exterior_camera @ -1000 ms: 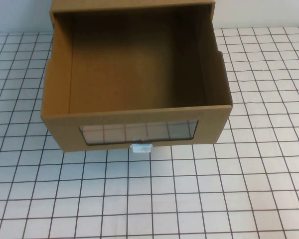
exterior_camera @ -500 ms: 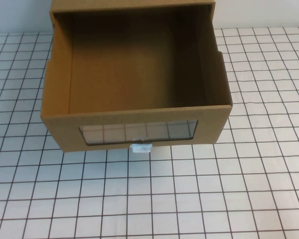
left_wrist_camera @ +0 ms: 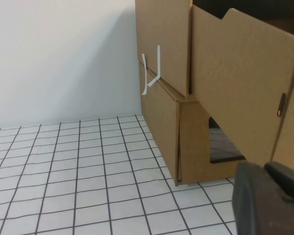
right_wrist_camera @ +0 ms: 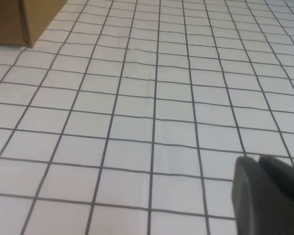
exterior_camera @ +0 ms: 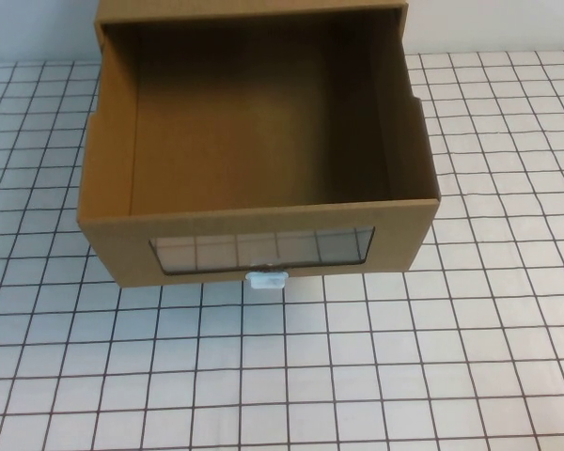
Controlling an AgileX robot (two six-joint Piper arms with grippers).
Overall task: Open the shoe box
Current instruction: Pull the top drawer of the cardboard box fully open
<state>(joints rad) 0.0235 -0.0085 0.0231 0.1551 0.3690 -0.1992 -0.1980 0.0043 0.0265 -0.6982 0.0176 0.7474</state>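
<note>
- The shoe box (exterior_camera: pixel 254 240) stands at the far middle of the table (exterior_camera: pixel 357 376), in the same spot as one second ago; no edge of it has shifted against the grid lines.
- Its drawer (exterior_camera: pixel 108 178) is slid out toward the robot and open on top, showing a bare brown inside. It is out just as far as in both earlier high views.
- The outer sleeve (exterior_camera: pixel 244 7) sits at the back, over the rear of the drawer.
- The drawer's front wall carries a clear window (exterior_camera: pixel 260 249), and a small white pull tab (exterior_camera: pixel 267 279) hangs just under the window's lower edge. The tab lies as it did before.
- Neither arm shows in the high view, now or earlier.
- The left gripper (left_wrist_camera: pixel 264 169) shows only in the left wrist view, low over the table and near the box's side wall, not touching it. Its dark fingers (left_wrist_camera: pixel 250 196) are pressed together with just a thin seam between them, and nothing is held.
- From that view a white tape strip (left_wrist_camera: pixel 152 68) curls off the sleeve's corner, with a pale wall (left_wrist_camera: pixel 63 58) behind.
- The right gripper (right_wrist_camera: pixel 258 161) shows only in the right wrist view, low over bare grid. It is well apart from the box, whose corner shows at the far edge. Its fingers (right_wrist_camera: pixel 247 196) are closed on nothing.
</note>
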